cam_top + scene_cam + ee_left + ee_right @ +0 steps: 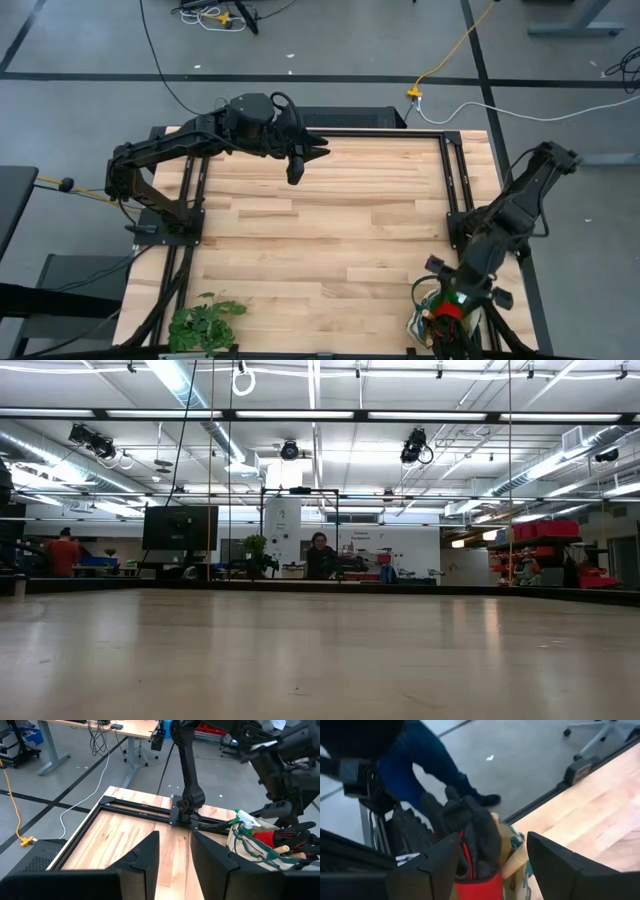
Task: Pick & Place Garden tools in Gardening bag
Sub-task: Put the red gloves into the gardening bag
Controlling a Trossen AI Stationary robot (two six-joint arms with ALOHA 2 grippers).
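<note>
The cream gardening bag [416, 326] stands at the table's near right corner and also shows in the left wrist view [245, 851]. A green spray bottle [246, 816], a red glove [267, 839] and a wooden handle [289, 851] stick out of it. My right gripper [447, 306] is open right above the bag. In its wrist view its fingers [492, 840] stand on either side of the red and black glove [476, 832], with the wooden handle [515, 862] beside it. My left gripper [296, 172] is open and empty, raised over the table's far middle.
A leafy green plant bunch [205, 322] lies at the table's near left edge. Black frame rails [145, 809] run along the table's sides. A person's leg in blue trousers and a dark shoe [492, 799] stand on the floor just beyond the bag's corner.
</note>
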